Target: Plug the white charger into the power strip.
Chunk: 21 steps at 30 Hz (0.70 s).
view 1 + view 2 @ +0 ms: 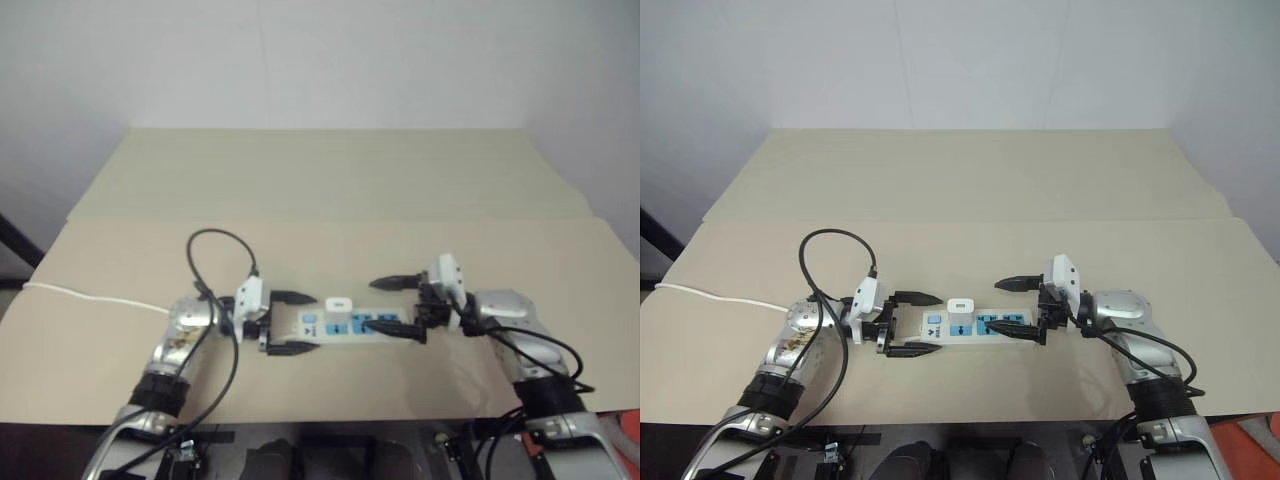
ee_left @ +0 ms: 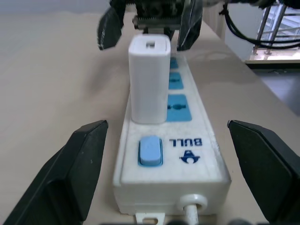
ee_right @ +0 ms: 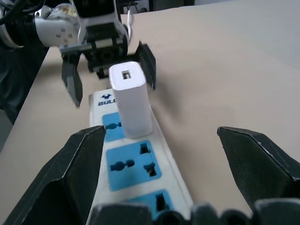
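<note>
The white charger (image 1: 338,303) stands upright in the socket of the power strip (image 1: 385,326) that lies closest to the blue switch (image 2: 150,151). The strip lies flat near the table's front edge, between my two arms. My left gripper (image 1: 316,322) is open at the switch end, its fingers (image 2: 70,173) to either side of the strip and clear of the charger (image 2: 149,79). My right gripper (image 1: 369,305) is open at the other end, astride the blue sockets (image 3: 132,163), with nothing held. The charger (image 3: 131,103) touches neither gripper.
The strip's thin white cord (image 1: 90,297) trails off over the table's left edge. A black cable loop (image 1: 220,240) arches above my left wrist. The beige table top (image 1: 330,190) stretches away behind the strip to a white wall.
</note>
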{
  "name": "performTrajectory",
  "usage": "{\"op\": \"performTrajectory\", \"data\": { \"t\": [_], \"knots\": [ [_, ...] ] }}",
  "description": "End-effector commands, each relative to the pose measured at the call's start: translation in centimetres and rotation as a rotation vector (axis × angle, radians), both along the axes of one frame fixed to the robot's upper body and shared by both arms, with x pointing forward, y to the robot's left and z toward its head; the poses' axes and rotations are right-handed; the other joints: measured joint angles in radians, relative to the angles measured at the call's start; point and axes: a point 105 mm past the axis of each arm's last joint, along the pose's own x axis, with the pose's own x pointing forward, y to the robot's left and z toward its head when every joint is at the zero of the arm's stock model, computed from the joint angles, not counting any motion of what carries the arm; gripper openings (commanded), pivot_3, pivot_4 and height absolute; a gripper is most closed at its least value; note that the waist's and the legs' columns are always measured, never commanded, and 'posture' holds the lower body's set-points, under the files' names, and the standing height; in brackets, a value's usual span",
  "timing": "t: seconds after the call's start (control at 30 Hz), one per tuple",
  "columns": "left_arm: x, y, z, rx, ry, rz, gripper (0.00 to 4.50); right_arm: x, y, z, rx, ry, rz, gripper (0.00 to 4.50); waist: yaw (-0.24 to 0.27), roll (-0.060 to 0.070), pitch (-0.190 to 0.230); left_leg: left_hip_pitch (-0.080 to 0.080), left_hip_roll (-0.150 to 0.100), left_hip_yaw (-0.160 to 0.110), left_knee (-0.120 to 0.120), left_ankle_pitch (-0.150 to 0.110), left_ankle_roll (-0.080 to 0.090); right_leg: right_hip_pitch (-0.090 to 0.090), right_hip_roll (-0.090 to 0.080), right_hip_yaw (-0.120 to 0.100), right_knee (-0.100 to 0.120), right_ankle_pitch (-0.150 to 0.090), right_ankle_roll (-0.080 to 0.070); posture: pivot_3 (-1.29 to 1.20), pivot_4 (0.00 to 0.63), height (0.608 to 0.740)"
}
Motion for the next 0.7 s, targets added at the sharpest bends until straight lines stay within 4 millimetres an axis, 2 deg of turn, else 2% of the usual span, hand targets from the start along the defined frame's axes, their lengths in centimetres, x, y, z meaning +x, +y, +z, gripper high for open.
{"op": "performTrajectory", "data": {
  "t": [0.03,0.13,0.27,0.33,0.53,0.7],
  "knots": [
    [-0.4,2.4,3.1,-0.013,-0.037,-0.003,4.43,-0.9,-2.2,3.0,0.027,-0.089,-0.041,4.5,0.001,0.0,0.001,0.0,0.0,0.0,0.0,0.0,0.0,0.0,0.0,0.0,0.0,0.0,0.0,0.0,0.15,0.74],
    [-0.6,4.9,4.8,0.037,-0.026,0.012,4.43,-2.1,-4.5,4.2,0.008,-0.108,-0.091,4.5,0.001,0.0,0.004,-0.001,0.001,0.0,0.0,0.0,0.0,-0.001,0.0,0.0,0.0,0.0,0.0,0.0,0.15,0.74],
    [-1.1,8.5,4.6,0.253,-0.062,0.018,4.43,-3.7,-8.0,4.5,-0.128,-0.118,-0.172,4.5,0.003,0.001,0.005,0.001,0.0,0.0,-0.002,0.0,0.0,0.0,0.0,0.0,0.0,0.0,0.0,0.0,0.15,0.74],
    [-0.7,9.7,5.4,0.275,-0.09,0.056,4.43,-4.8,-10.1,4.5,-0.228,-0.11,-0.218,4.5,0.008,0.001,0.005,0.001,0.0,0.001,-0.002,0.0,0.0,0.0,0.0,0.0,0.0,-0.001,0.0,0.0,0.15,0.74],
    [-0.3,11.1,6.6,0.304,-0.13,0.085,4.43,-6.8,-14.1,5.6,-0.402,-0.148,-0.308,4.5,0.013,0.0,0.008,0.001,0.001,0.001,-0.001,0.0,0.0,0.0,0.0,0.0,-0.001,-0.001,0.0,0.0,0.15,0.74],
    [-1.1,11.2,6.9,0.313,-0.118,0.082,4.43,-7.5,-15.7,6.6,-0.443,-0.16,-0.371,4.5,0.009,0.0,0.009,0.001,0.001,0.002,-0.001,0.0,0.0,0.0,0.0,0.001,0.0,-0.001,0.0,0.0,0.15,0.74]
  ]
}}
